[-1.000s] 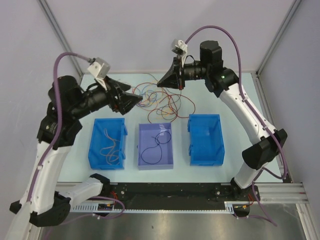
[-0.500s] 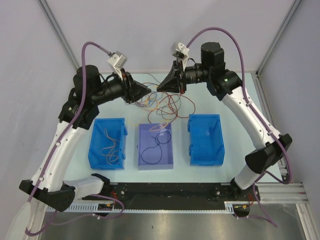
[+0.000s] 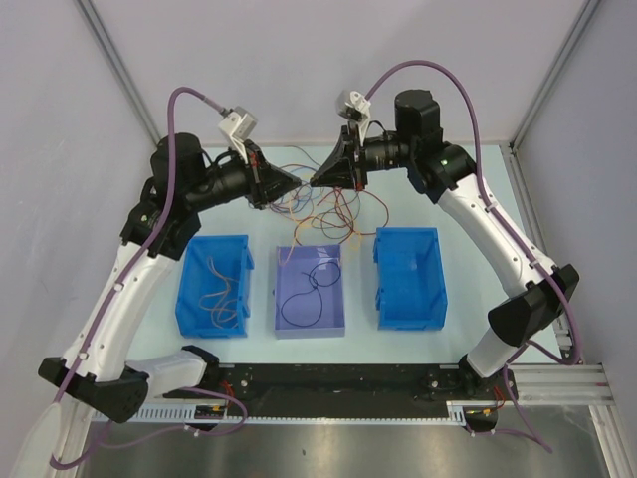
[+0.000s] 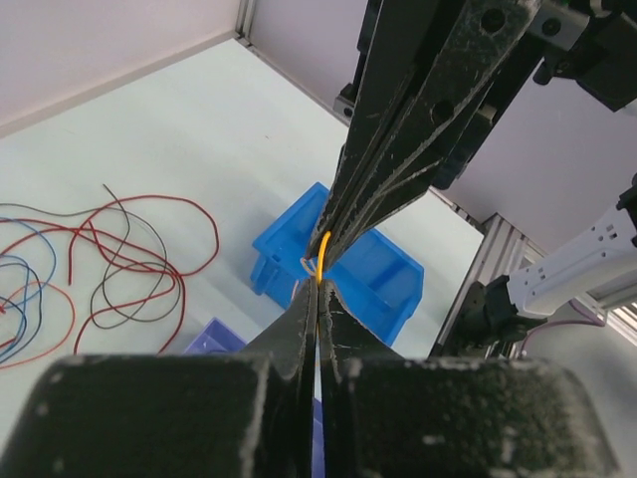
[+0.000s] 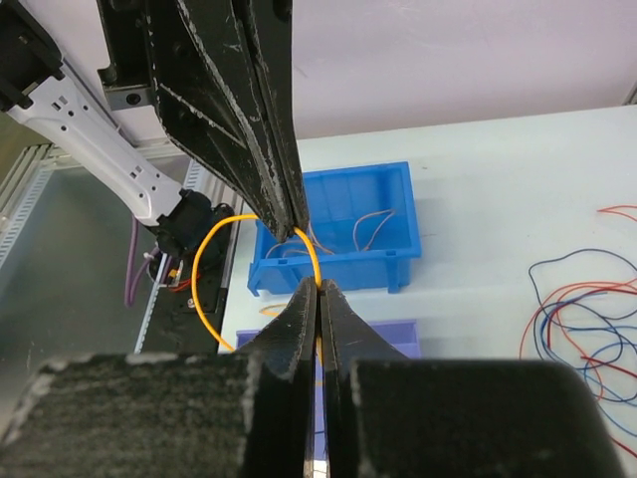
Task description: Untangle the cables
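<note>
Pale table [image 3: 468, 199] boxed in by white walls, nothing fancy. Three bins lined up near the arm bases: left blue bin [image 3: 212, 286] with a few tan wires in it, purple bin [image 3: 310, 291] in the middle with a dark loop inside, right blue bin [image 3: 409, 277] beside that. Loose cables [image 3: 333, 204] heaped on the table behind the bins, red, navy and orange all mixed up. Above that heap, left gripper [image 4: 318, 289] and right gripper [image 5: 319, 289] tip to tip, both clamped tight on the same orange cable [image 5: 196, 269], curling off in a loop.

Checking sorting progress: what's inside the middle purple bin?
The purple bin holds one dark looped cable. A thin orange strand hangs at its far rim; whether it rests inside is unclear. Nothing covers it.
</note>
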Robot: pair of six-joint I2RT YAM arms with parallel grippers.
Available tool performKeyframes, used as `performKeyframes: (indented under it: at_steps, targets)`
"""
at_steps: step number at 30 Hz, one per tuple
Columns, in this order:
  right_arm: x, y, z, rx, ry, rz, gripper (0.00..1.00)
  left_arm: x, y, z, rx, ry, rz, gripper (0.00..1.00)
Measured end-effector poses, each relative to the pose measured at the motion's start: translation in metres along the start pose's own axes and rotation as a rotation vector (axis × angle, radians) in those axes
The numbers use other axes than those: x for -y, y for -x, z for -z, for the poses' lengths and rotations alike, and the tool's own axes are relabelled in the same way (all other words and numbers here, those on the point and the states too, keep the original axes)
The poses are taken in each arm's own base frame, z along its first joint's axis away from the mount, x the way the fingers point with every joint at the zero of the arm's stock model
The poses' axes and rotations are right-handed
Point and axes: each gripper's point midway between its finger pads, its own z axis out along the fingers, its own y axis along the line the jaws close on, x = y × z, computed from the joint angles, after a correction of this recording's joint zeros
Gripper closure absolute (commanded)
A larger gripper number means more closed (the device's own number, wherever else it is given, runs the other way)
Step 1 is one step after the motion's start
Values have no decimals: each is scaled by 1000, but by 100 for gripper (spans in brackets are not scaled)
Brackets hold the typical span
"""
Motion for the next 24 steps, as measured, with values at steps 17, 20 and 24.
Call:
performKeyframes:
  at_steps: [17,20,24]
  targets:
    - [41,10,6,28,-280,-26,7,-37,13,43,105,353,-28,100]
    - [52,7,9,36,-344,-51,7,-59,17,65,138,525,-23,100]
    - [63,4,11,47,-407,-85,6,-88,18,98,179,748,-5,100]
